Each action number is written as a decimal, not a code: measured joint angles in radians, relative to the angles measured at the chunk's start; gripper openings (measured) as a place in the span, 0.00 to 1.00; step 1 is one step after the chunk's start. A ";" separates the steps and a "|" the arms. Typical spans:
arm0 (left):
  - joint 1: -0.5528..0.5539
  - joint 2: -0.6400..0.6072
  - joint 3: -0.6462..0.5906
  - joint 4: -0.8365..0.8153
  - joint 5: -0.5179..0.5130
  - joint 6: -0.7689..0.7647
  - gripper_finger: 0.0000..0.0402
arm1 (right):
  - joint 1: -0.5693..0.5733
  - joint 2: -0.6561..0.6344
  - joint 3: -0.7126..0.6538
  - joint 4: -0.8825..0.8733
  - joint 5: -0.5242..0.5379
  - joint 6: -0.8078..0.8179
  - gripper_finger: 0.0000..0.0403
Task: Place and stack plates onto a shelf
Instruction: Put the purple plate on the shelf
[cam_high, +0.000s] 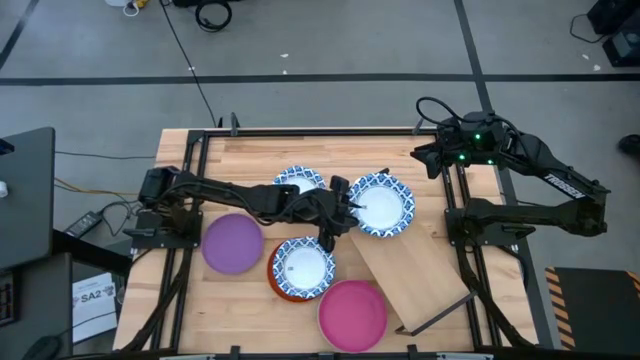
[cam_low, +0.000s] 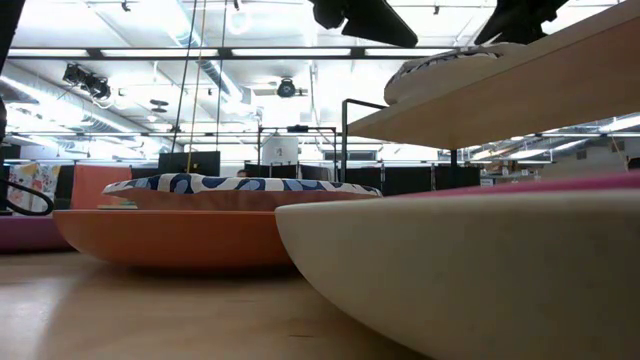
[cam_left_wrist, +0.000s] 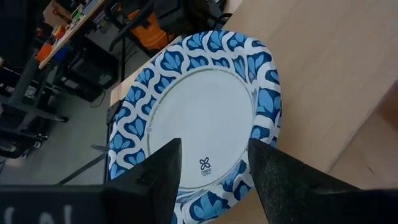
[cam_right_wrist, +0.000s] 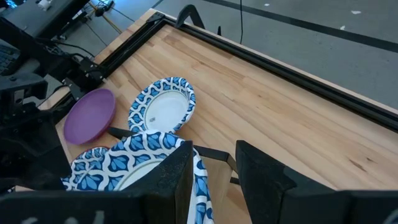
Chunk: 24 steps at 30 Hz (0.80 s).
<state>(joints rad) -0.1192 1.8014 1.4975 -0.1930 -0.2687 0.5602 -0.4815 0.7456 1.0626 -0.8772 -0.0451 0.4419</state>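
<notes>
My left claw (cam_high: 345, 205) stands open at the rim of 1 blue plate (cam_high: 381, 203), which rests on the shelf (cam_high: 412, 268) so others can stack there.

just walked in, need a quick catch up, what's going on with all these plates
The left end effector has its fingers open at the edge of a blue-and-white plate that lies on the light-wood shelf; it is not gripping it. The right arm waits at the table's far right corner, its end effector holding nothing. On the tabletop sit another patterned plate, a purple plate, a pink plate, and a third patterned plate stacked on an orange-red plate.
</notes>
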 joint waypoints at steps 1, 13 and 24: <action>-0.003 -0.002 0.000 0.002 0.000 0.000 0.48 | 0.000 0.000 0.000 0.000 0.000 0.000 0.32; -0.009 -0.084 0.001 -0.030 0.002 -0.091 0.48 | 0.000 0.000 0.000 -0.003 0.000 0.000 0.32; -0.064 -0.215 0.001 -0.269 -0.001 -0.272 0.48 | 0.000 0.000 0.000 -0.003 0.001 0.000 0.32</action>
<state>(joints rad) -0.1827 1.5864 1.4982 -0.4625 -0.2694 0.2882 -0.4816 0.7460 1.0626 -0.8798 -0.0444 0.4415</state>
